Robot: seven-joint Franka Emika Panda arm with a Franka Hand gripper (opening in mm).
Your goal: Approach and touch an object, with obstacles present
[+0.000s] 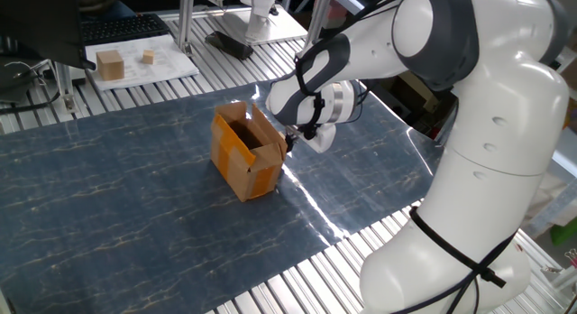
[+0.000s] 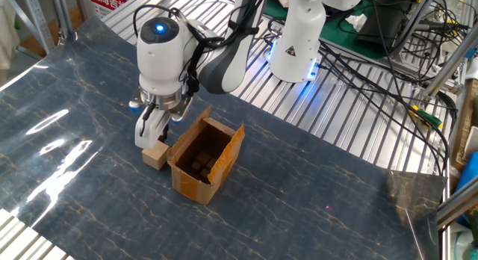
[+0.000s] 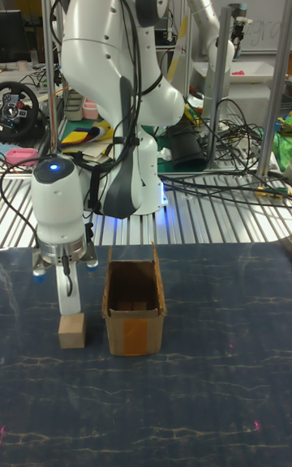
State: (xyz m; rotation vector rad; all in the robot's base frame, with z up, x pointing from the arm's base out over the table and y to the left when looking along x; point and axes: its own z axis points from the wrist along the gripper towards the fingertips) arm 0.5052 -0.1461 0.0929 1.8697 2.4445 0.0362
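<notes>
The object, a small brown cardboard box [image 1: 245, 157] with open top flaps and orange-tan tape, stands on the blue mat. It also shows in the other fixed view [image 2: 200, 160] and the tall fixed view [image 3: 134, 306]. My gripper [image 2: 151, 134] points down close beside the box's flap, right above a small wooden cube [image 2: 156, 155]. In the tall fixed view the gripper [image 3: 70, 298] hangs left of the box, its tips at the cube [image 3: 71, 331]. The fingers look shut with nothing between them. I cannot tell whether they touch the box.
Two more wooden cubes [image 1: 110, 65] [image 1: 147, 57] lie on white paper at the back. Dark small blocks [image 2: 199, 163] sit inside the box. The arm's base [image 2: 297, 36] and cables [image 2: 388, 73] stand on the slatted metal table beyond the mat.
</notes>
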